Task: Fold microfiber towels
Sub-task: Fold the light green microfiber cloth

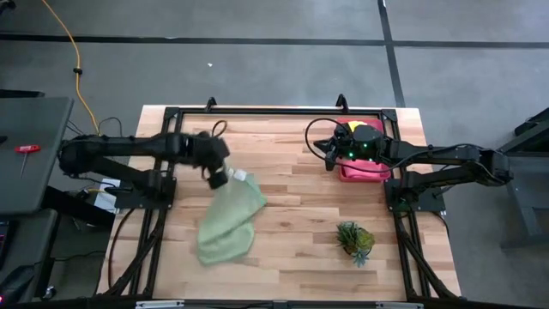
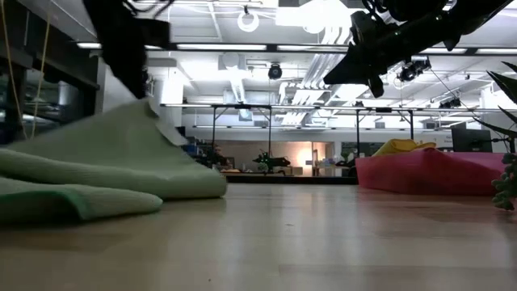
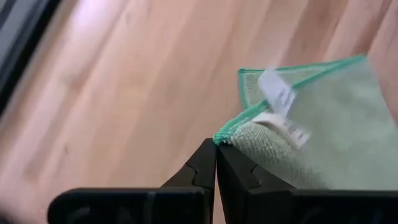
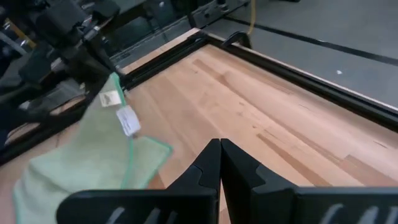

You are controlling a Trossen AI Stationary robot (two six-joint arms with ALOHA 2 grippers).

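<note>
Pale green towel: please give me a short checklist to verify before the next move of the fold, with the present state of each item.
1. Left gripper shut on a corner of the pale green towel: ok.
2. That corner raised off the table: ok.
3. Towel flat for folding: not ok, bunched at its lower end.
4. Right gripper shut, empty, near the pink tray: ok.
5. Plant apart from towel: ok.

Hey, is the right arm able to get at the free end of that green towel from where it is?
Probably yes: bare table lies between the right gripper and the green towel.
</note>
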